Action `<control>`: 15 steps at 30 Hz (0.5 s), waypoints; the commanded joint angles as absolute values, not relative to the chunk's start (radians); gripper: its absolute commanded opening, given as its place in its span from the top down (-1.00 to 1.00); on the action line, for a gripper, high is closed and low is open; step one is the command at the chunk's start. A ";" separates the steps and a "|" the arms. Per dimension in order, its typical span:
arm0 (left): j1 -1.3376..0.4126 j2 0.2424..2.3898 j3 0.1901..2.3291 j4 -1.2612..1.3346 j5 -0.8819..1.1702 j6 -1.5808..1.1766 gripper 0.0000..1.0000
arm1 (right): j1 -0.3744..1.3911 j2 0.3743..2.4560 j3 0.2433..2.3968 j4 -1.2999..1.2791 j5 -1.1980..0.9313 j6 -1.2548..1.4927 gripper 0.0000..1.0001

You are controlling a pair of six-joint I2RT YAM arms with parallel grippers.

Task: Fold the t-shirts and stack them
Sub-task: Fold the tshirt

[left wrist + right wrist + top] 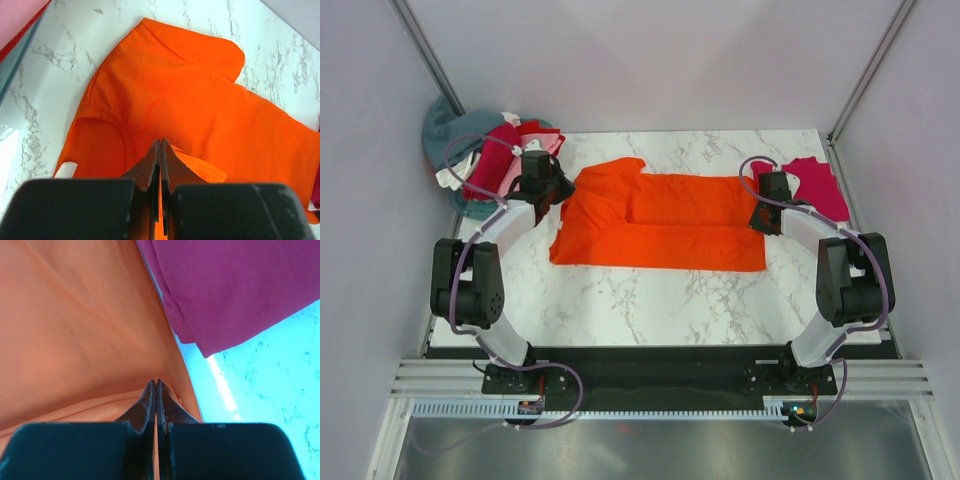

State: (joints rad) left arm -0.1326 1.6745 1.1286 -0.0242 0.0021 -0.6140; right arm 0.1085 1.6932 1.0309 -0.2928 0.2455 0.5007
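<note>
Orange t-shirt [660,235] lies flat, each end pinched between closed jaws.

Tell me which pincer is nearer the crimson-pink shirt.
Right. The right pincer grips the orange shirt at its right edge, just beside the crimson-pink shirt; the left pincer grips the opposite collar end, across the table.
</note>
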 commanded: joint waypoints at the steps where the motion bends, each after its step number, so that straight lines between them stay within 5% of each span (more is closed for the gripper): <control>1: -0.138 1.703 1.181 0.028 -0.005 -0.638 0.96 | 0.100 1.681 1.049 -0.287 0.273 0.505 1.00; 15: -0.140 1.830 1.242 0.026 -0.009 -0.655 0.96 | 0.100 1.738 1.086 -0.278 0.272 0.518 0.93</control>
State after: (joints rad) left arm -0.1371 1.8027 1.1889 -0.0185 0.0021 -0.6296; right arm 0.1043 1.7241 1.0492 -0.2924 0.2455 0.5037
